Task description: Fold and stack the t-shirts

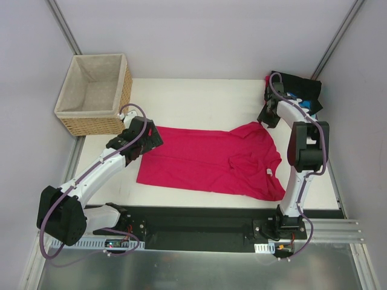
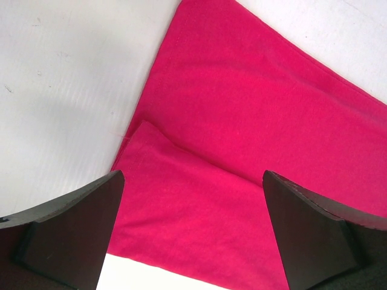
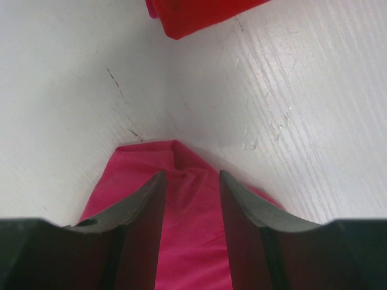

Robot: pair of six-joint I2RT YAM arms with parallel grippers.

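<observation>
The magenta-pink t-shirt point(image 1: 208, 160) lies on the white table with its near side folded over lengthwise, collar to the right. My left gripper point(image 1: 142, 140) is wide open just above the shirt's far left hem corner; in the left wrist view the shirt point(image 2: 242, 121) shows a small folded flap between my left gripper's point(image 2: 192, 176) jaws. My right gripper point(image 1: 264, 121) sits at the far sleeve tip; in its wrist view my right gripper's point(image 3: 191, 175) jaws stand partly open astride the pink sleeve point(image 3: 181, 241). Folded black point(image 1: 299, 87), blue point(image 1: 306, 104) and red point(image 3: 193, 12) shirts are stacked at the back right.
A woven wicker basket point(image 1: 91, 125) with beige lining stands at the back left, close to my left gripper. The white table point(image 1: 199, 99) has grey walls round it. The arms' black base rail runs along the near edge.
</observation>
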